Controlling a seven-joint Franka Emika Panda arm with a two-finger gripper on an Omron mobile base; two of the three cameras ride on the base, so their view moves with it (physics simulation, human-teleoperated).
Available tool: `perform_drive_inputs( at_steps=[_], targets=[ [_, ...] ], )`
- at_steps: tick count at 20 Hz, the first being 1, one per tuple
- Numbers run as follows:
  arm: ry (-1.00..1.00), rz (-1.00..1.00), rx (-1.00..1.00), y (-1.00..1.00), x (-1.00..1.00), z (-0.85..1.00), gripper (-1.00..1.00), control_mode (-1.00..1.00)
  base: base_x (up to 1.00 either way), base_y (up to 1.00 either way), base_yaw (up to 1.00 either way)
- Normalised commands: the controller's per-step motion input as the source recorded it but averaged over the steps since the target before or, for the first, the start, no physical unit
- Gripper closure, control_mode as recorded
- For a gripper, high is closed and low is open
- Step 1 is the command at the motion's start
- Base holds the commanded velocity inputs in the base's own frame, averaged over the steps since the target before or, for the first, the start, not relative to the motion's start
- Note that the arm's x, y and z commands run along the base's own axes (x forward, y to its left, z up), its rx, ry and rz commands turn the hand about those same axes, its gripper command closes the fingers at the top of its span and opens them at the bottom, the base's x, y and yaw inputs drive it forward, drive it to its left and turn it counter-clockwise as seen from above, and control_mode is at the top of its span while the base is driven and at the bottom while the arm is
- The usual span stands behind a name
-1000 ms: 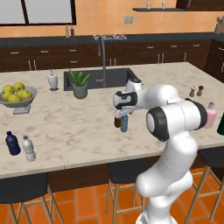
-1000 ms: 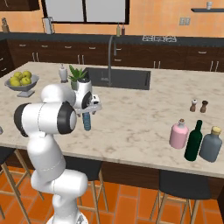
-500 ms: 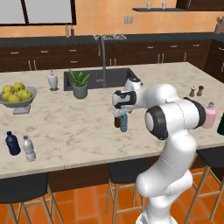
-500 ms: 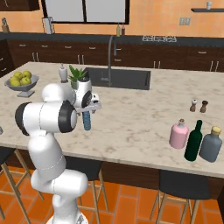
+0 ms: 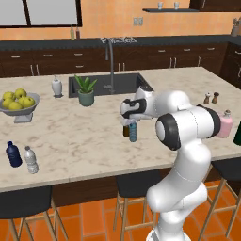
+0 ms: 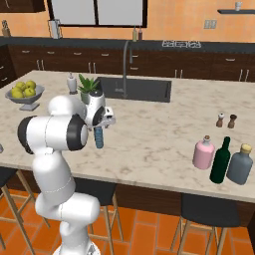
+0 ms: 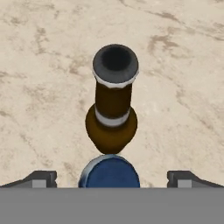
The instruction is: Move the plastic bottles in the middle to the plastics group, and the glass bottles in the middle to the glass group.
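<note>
- Claw [image 7: 111, 181]: fingers spread wide, pinching nothing; in the hand view both tips sit well apart with the blue cap between them. It hangs directly over the small translucent teal-blue plastic bottle with a blue cap [image 5: 133, 131].
- That bottle stands upright on the marble bench [image 5: 84, 136], right below the claw. From the base views I can't tell whether the tips are already down around the cap or just above it.
- The slim dark brown long-necked glass bottle [image 7: 112, 103] stands just beyond the teal one, nearly touching it as seen from the hand view. Upright, dark rim on top.
- Handling guess for the teal bottle: light, probably empty plastic, thin wall that gives a little under squeeze, smooth and round so it can twist or slip. Tips easily if nudged.
- Best hold: cap or the neck just under it. That is the stiffest part and narrow enough for the open fingers. Close with the fingers either side of the cap, not fore-aft, so the far finger doesn't knock the brown bottle.
- Brown bottle looks heavier, rigid and breakable; keep clear during the lift.
- Destination, far off to the claw's left along the bench: a small dark navy-blue bottle [image 5: 13, 154] and a small clear greyish bottle with a white cap [image 5: 31, 160].
- Squat pink glass bottle with a pale cap [image 6: 203, 152] and dark green glass bottle [image 6: 220, 160] stand far to the claw's right.
</note>
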Motion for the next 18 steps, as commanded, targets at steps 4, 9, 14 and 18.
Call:
perform_drive_inputs(
  at_steps=[4, 9, 14, 18],
  targets=[
    [-0.06, 0.01, 0.03, 0.00, 0.00, -0.18, -1.00, -1.00, 0.00, 0.00, 0.00],
    [0.00, 0.00, 0.00, 0.00, 0.00, 0.00, 1.00, -1.00, 0.00, 0.00, 0.00],
    [0.00, 0.00, 0.00, 0.00, -0.09, 0.03, 1.00, -1.00, 0.00, 0.00, 0.00],
    [0.00, 0.00, 0.05, 0.00, -0.59, 0.31, 1.00, -1.00, 0.00, 0.00, 0.00]
  ],
)
